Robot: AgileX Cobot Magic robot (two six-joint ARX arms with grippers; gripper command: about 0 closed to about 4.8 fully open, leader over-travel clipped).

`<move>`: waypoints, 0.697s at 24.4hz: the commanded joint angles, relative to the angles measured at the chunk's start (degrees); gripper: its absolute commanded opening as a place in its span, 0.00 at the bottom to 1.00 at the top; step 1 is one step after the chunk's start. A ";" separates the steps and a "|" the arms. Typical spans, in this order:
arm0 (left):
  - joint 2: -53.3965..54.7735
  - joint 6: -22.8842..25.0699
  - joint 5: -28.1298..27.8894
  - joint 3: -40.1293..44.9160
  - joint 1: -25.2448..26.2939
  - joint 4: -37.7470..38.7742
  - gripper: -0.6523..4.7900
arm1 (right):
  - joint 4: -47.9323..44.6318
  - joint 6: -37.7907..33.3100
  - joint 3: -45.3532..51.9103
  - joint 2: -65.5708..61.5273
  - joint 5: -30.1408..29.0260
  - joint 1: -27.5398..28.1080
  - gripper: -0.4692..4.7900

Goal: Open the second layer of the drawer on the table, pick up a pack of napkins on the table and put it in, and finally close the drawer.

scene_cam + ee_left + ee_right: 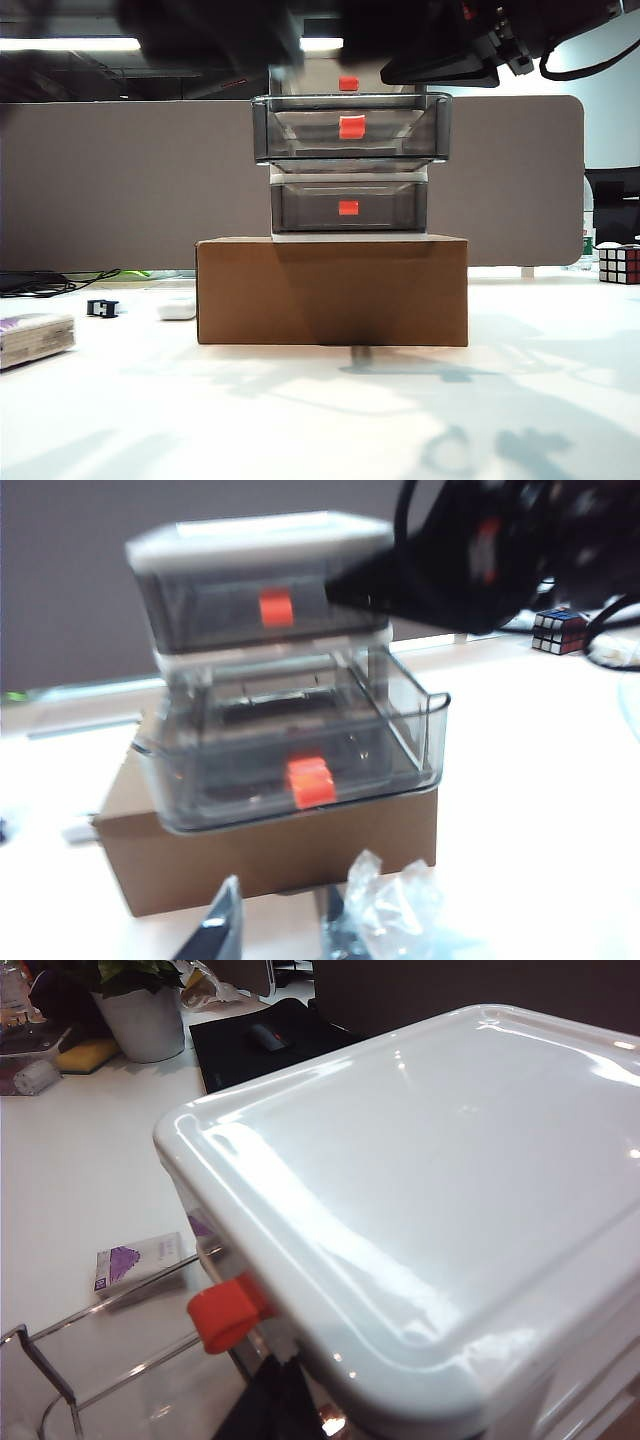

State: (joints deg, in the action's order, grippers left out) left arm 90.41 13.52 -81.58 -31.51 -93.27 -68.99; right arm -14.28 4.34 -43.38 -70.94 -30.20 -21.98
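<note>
The drawer (349,160) stands on a brown cardboard box (332,290). Its second layer (350,127) is pulled out toward the camera, red-orange tab in front, and looks empty in the left wrist view (300,750). The pack of napkins (35,338) lies on the table (320,420) at the far left, also in the right wrist view (140,1260). My left gripper (283,915) hovers in front of the box, fingers apart with nothing between them. My right gripper (275,1400) shows only as a dark shape against the cabinet's top front corner.
A small white rounded case (177,308) and a small black object (102,308) lie left of the box. A Rubik's cube (618,263) sits at the far right. Dark blurred arms (450,50) hang above the cabinet. Crinkled clear plastic (400,910) wraps one left finger.
</note>
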 commanded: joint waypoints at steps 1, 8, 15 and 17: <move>-8.76 7.19 -1.99 4.42 -0.57 -0.57 0.32 | 0.20 -1.27 -0.42 0.11 -2.01 -0.02 0.08; -43.15 13.27 8.13 18.58 15.67 4.61 0.20 | 5.49 -1.29 -0.39 0.81 -5.42 -0.02 0.08; -65.20 -16.55 44.24 15.37 46.93 63.41 0.11 | 5.51 -1.31 -0.37 0.81 -5.97 -0.02 0.08; -64.87 -20.85 61.96 15.37 61.22 68.70 0.11 | 5.53 -1.31 -0.35 0.81 -5.99 -0.04 0.08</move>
State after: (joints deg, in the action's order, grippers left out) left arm 25.12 -3.36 -30.87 -16.08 -36.56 -3.18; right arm -8.19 3.16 -43.40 -70.32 -36.01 -21.98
